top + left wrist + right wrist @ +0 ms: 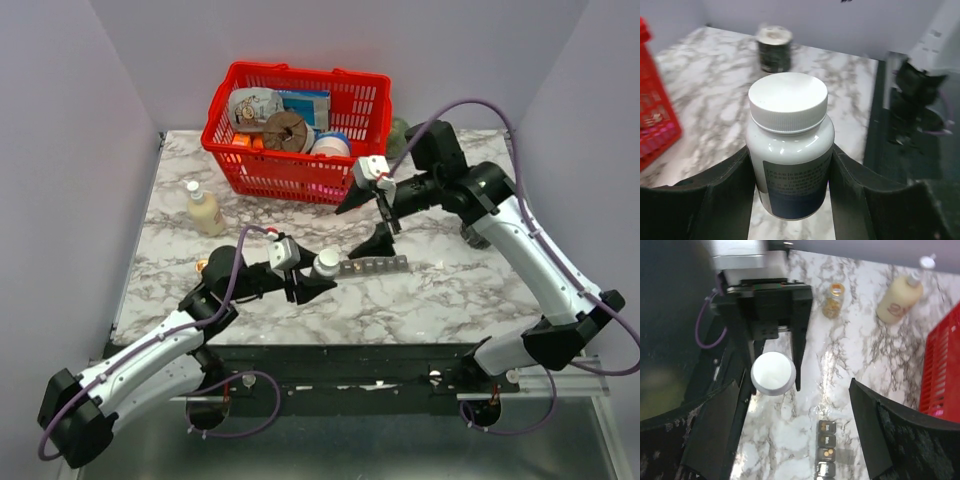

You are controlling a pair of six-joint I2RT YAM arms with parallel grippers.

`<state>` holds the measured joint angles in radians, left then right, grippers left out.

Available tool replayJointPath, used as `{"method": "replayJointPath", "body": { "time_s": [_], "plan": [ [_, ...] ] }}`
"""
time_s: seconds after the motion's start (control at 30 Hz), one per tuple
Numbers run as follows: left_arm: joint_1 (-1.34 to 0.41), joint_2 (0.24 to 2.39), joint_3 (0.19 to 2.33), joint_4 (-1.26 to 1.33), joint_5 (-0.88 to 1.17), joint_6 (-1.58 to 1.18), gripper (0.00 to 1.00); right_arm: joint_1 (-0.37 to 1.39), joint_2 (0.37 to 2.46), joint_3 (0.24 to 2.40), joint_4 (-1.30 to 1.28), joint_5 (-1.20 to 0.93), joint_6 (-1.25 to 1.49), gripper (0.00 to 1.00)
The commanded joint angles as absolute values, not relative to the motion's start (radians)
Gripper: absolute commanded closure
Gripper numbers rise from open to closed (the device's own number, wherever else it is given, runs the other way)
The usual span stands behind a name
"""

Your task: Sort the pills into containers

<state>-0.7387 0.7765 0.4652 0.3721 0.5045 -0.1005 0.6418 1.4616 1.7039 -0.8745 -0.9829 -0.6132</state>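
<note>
Left jaws grip white-capped bottle [788,150] just beside 9 o'clock end of containers [375,266], which lie on counter [450,290]. Right jaws wide open, over containers toward 12 o'clock.

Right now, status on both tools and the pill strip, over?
Left tool shut on white bottle, cap on. Right tool open, over the pill strip. Held bottle crowds the strip's left end.

Three bottles, white [326,263], cream [204,210], amber [833,300], one strip [375,266], one basket [290,175], perhaps one can [774,49]
</note>
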Motion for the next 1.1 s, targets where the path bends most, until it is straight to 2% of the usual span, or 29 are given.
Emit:
{"method": "replayJointPath", "body": {
  "time_s": [0.0, 0.23, 0.43, 0.53, 0.63, 0.67, 0.73, 0.83, 1.07],
  "plan": [
    [-0.715, 0.807, 0.540, 0.316, 0.954, -0.184, 1.00, 0.673, 1.439, 1.718, -1.330, -1.193, -1.176, 0.00],
    [-0.715, 0.894, 0.597, 0.307, 1.058, -0.215, 1.00, 0.807, 1.448, 1.638, -1.303, -1.086, -1.171, 0.04],
    [-0.716, 0.928, 0.611, 0.311, 1.063, -0.218, 1.00, 0.821, 1.473, 1.644, -1.264, -1.081, -1.106, 0.15],
    [-0.716, 0.934, 0.611, 0.313, 1.065, -0.216, 1.00, 0.827, 1.485, 1.638, -1.236, -1.077, -1.074, 0.21],
    [-0.715, 0.928, 0.607, 0.308, 1.048, -0.210, 1.00, 0.830, 1.499, 1.647, -1.224, -1.069, -1.039, 0.37],
    [-0.715, 0.925, 0.607, 0.307, 1.031, -0.204, 1.00, 0.831, 1.499, 1.647, -1.213, -1.066, -1.016, 0.45],
    [-0.716, 0.916, 0.606, 0.298, 1.000, -0.190, 1.00, 0.831, 1.502, 1.644, -1.192, -1.049, -0.987, 0.50],
    [-0.715, 0.884, 0.597, 0.298, 0.882, -0.169, 1.00, 0.831, 1.490, 1.614, -1.119, -1.020, -0.884, 0.59],
    [-0.716, 0.744, 0.509, 0.373, 0.381, -0.176, 1.00, 0.808, 1.477, 1.496, -0.867, -0.907, -0.499, 0.67]
  ]
}}
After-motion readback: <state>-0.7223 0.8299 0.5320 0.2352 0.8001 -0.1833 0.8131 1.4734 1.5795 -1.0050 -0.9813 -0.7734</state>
